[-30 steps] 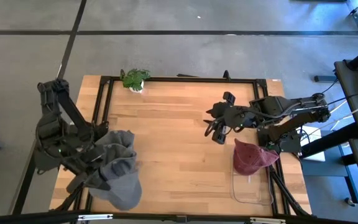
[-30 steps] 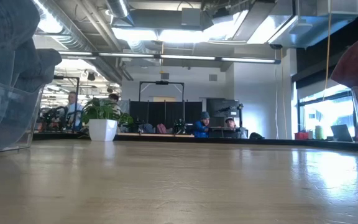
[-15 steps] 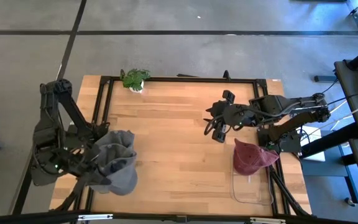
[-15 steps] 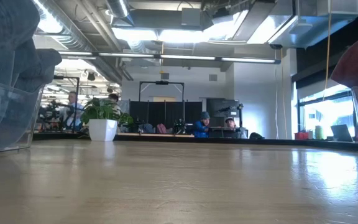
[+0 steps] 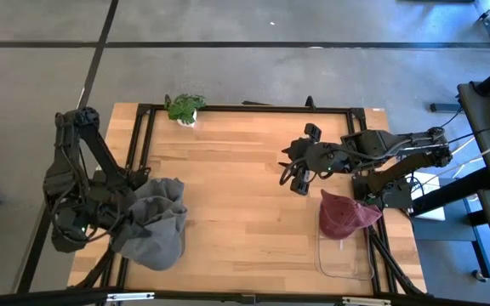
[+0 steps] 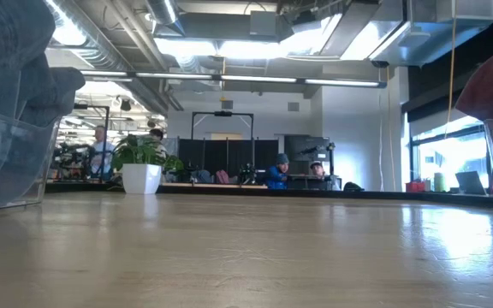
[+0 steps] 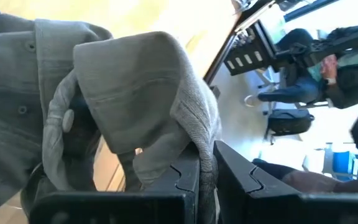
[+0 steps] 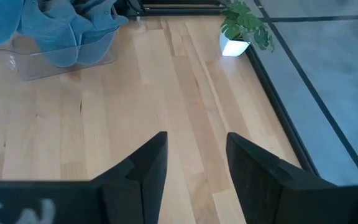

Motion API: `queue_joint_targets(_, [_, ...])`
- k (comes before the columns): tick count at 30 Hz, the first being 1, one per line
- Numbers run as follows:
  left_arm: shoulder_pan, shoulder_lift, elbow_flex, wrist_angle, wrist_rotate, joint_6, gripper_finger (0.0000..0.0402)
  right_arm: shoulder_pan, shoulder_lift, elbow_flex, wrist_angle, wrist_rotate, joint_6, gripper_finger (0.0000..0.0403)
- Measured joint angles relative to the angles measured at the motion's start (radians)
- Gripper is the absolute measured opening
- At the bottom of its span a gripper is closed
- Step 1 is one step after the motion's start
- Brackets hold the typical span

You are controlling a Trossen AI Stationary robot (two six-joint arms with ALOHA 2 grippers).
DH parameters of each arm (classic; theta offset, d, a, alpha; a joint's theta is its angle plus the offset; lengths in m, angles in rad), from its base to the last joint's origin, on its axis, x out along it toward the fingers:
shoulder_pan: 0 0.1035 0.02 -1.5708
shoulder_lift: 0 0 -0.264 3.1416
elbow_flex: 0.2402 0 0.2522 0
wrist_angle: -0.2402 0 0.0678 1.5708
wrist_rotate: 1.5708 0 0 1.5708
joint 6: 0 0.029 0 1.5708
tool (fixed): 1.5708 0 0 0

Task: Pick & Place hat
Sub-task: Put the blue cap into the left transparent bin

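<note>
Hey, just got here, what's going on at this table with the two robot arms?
The left gripper is shut on a fold of a grey hat at the table's near left corner, with the hat bunched beside the arm. The right gripper hangs open over the middle-right of the table, holding nothing. A dark red hat sits on a clear container at the near right, and a small potted plant stands at the far edge.
</note>
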Motion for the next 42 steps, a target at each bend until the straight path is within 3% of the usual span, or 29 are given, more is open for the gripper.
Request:
queue_joint_targets(13, [0.031, -0.025, 0.069, -0.238, 0.051, -0.027, 0.0023, 0.000, 0.000, 0.000, 0.000, 0.000, -0.023, 0.0165])
queue_joint_targets(20, [0.031, -0.026, 0.132, -0.324, 0.006, -0.013, 0.0023, 0.000, 0.000, 0.000, 0.000, 0.000, -0.046, 0.0165])
queue_joint_targets(30, [0.093, 0.078, 0.131, -0.321, 0.066, 0.020, 0.0023, 0.000, 0.000, 0.000, 0.009, -0.001, -0.028, 0.0165])
queue_joint_targets(33, [0.097, 0.103, 0.131, -0.305, 0.065, 0.027, 0.0023, 0.000, 0.008, -0.005, 0.102, -0.079, 0.032, 0.0165])
queue_joint_targets(36, [0.097, 0.119, 0.131, -0.250, 0.065, 0.048, 0.0023, 0.001, 0.026, -0.008, 0.145, -0.169, -0.044, 0.0165])
queue_joint_targets(42, [0.112, 0.175, 0.131, -0.209, 0.096, 0.042, 0.0023, 0.000, 0.037, -0.008, 0.164, -0.173, -0.070, 0.0165])
